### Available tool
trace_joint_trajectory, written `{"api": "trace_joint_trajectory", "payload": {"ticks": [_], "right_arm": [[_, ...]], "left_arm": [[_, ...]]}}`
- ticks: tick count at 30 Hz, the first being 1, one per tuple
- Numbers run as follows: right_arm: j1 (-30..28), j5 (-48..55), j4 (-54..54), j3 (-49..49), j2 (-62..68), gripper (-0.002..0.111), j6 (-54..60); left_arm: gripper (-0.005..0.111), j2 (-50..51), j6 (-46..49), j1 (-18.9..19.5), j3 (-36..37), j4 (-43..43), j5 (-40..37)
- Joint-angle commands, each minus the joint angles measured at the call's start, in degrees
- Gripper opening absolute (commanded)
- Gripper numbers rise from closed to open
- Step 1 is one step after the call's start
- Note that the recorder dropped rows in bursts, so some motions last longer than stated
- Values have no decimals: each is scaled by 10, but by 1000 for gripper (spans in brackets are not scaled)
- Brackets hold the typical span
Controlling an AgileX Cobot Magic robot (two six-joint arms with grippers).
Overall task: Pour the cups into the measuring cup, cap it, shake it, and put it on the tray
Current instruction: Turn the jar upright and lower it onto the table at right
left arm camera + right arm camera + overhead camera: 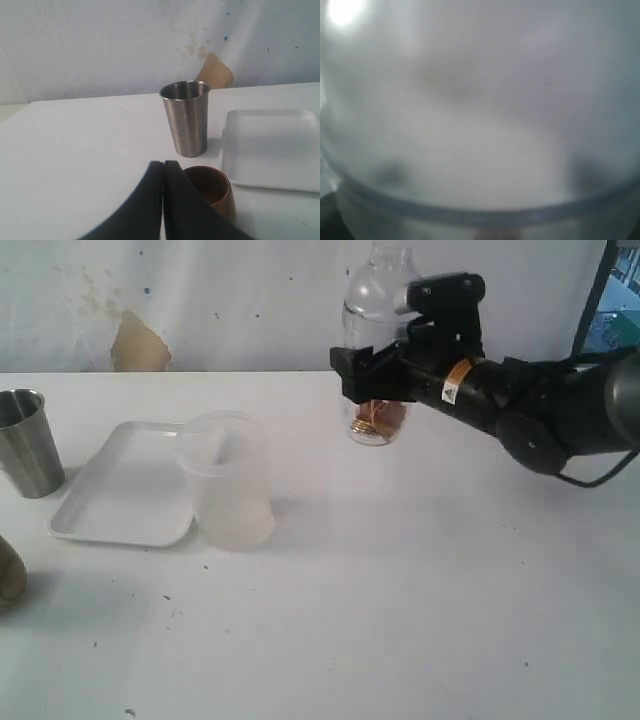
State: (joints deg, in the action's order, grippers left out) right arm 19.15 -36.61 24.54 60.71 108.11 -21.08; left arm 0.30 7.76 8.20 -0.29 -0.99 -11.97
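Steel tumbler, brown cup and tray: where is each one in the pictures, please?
Steel tumbler [186, 122]: left wrist view, on the middle of its side wall.
Brown cup [214, 186]: left wrist view, on its inner wall, under the rim.
Tray [272, 145]: left wrist view, on its bare floor.

On the white flat table, the shiny steel tapered tumbler stands far to the left. The small squat brown round cup sits in front of it. The shallow white plastic tray lies just right of the tumbler. The frosted plastic tub stands right up against the tray's right side. Well apart to the right and further back, the clear plastic measuring cup sits between the jaws of the black right gripper, with the clear dome cap on top.
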Motion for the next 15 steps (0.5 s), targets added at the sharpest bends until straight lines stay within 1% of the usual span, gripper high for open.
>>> {"api": "trace_joint_trajectory", "payload": {"ticks": [1, 5, 10, 12, 14, 15], "right_arm": [[-52, -102, -34, -43, 54, 0, 20], [-82, -120, -27, -48, 103, 0, 9], [-82, -150, 1, -48, 112, 0, 31], [-82, -133, 1, -48, 112, 0, 33], [-82, -125, 16, -48, 112, 0, 60], [-82, -125, 21, -48, 112, 3, 63]], "left_arm": [[1, -3, 0, -3, 3, -5, 4], [1, -3, 0, -3, 3, -5, 4], [1, -3, 0, -3, 3, -5, 4], [1, -3, 0, -3, 3, -5, 4], [1, -3, 0, -3, 3, -5, 4], [1, -3, 0, -3, 3, -5, 4]]}}
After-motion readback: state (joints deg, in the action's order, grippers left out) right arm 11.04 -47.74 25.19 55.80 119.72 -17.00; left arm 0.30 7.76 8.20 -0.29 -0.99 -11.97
